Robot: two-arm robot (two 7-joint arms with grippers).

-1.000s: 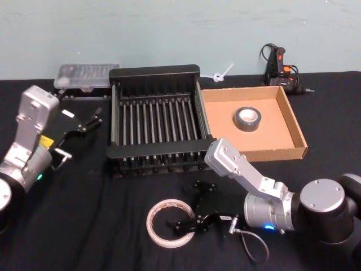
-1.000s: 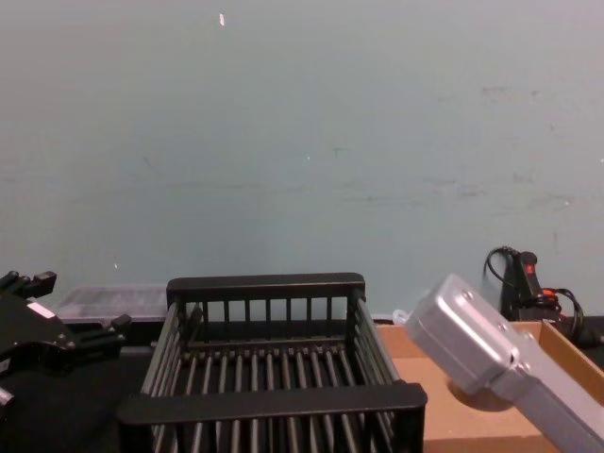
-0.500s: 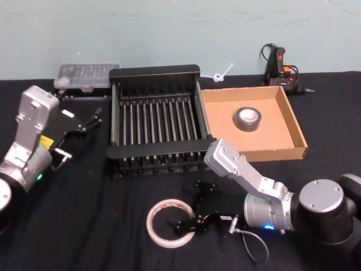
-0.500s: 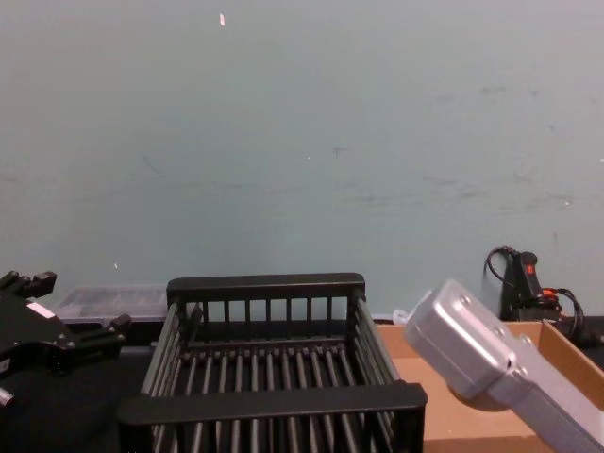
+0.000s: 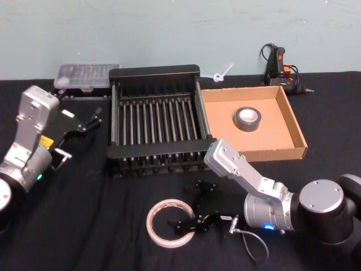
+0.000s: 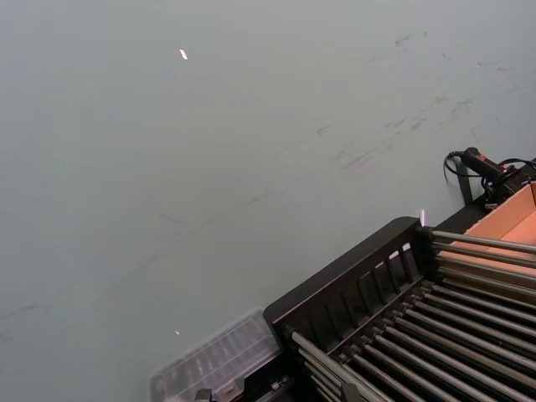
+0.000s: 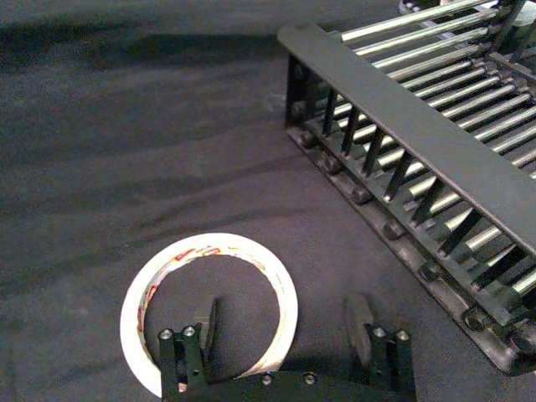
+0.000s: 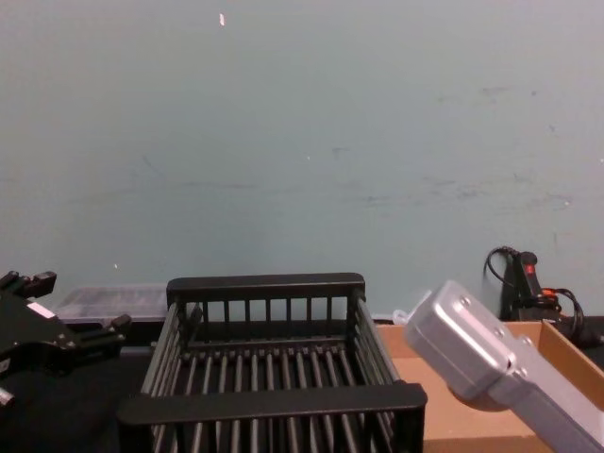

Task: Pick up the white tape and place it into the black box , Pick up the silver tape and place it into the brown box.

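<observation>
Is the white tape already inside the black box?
No, the white tape lies on the black cloth in front of the black box, beside the right gripper.

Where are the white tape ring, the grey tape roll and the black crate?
white tape (image 5: 153, 231): head view, left band.
silver tape (image 5: 247, 124): head view, front side wall.
black box (image 5: 154, 150): head view, near rim.
</observation>
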